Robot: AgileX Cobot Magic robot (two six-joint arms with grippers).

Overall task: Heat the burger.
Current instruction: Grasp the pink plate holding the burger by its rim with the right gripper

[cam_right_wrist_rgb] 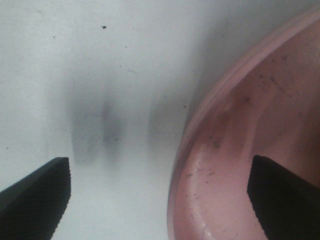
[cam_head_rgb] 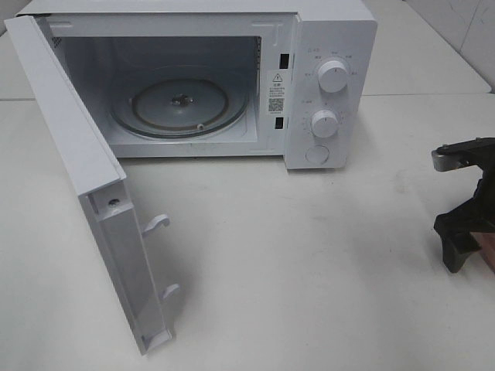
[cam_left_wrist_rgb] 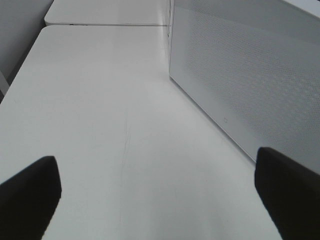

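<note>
The burger is out of view in every frame. The white microwave (cam_head_rgb: 317, 85) stands at the back with its door (cam_head_rgb: 93, 193) swung wide toward the front left, and its glass turntable (cam_head_rgb: 182, 104) is bare. My right gripper (cam_head_rgb: 464, 247) hangs at the table's right edge, open. In the right wrist view this right gripper (cam_right_wrist_rgb: 160, 200) straddles the rim of a pink plate (cam_right_wrist_rgb: 250, 150), one finger over the table and one over the plate. My left gripper (cam_left_wrist_rgb: 157, 195) is open above bare table, beside the outer face of the door (cam_left_wrist_rgb: 240, 85).
The microwave has two white knobs (cam_head_rgb: 332, 76) and a round button on its right panel. Two latch hooks (cam_head_rgb: 158, 222) stick out of the open door's edge. A second white table (cam_left_wrist_rgb: 105, 12) adjoins at the back.
</note>
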